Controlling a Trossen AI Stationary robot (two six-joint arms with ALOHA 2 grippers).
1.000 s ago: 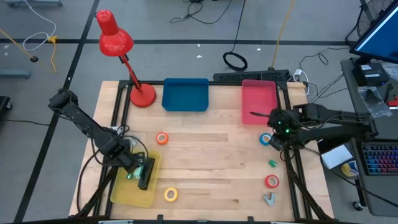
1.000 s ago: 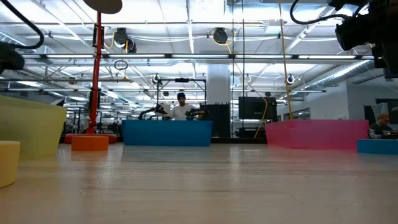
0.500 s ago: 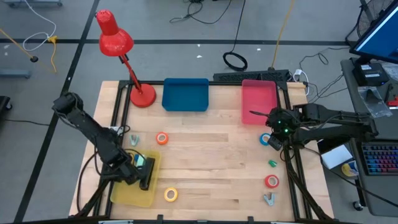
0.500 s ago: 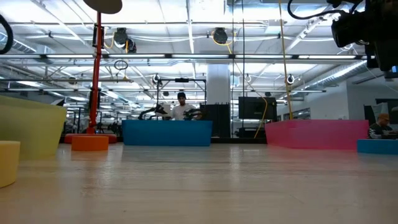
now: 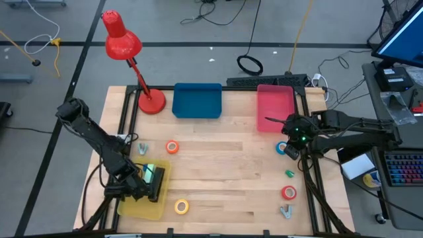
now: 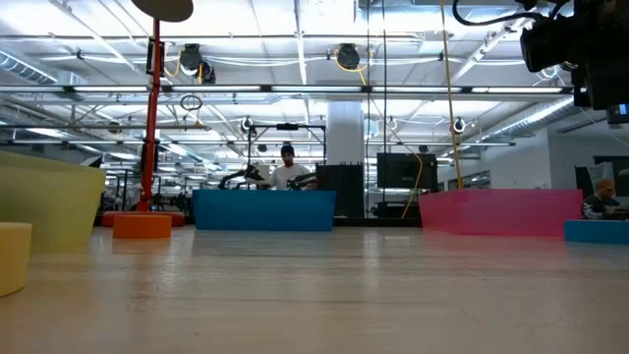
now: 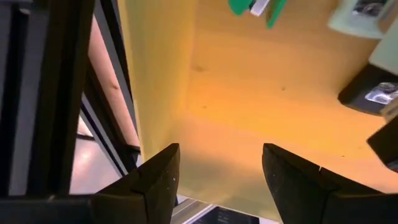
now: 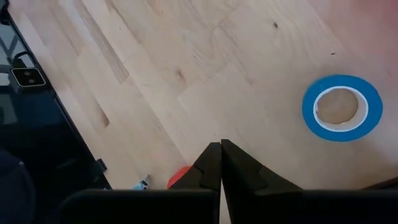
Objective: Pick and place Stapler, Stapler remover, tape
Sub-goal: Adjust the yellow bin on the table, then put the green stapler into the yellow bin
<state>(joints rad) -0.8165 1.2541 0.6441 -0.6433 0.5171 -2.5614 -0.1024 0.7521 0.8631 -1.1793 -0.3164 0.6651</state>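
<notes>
The black stapler lies in the flat yellow plastic tray at the table's front left, so that bit looks done. The left gripper hangs over that tray w/ its fingers partly open and nothing in them.

Still out on the bare wood table: the orange tape ring near the middle-left, the yellow tape ring just beside the yellow tray, the blue tape ring right next to the right gripper, and the red tape ring near the right edge. The small grey metal staple remover sits at the front right corner, very close to the edge. The right gripper is pinched tight, holding nothing.

The blue tray and pink tray at the back look empty. Lots of open room in the middle. The red desk lamp stands at the back left, so the left arm should mind it.
</notes>
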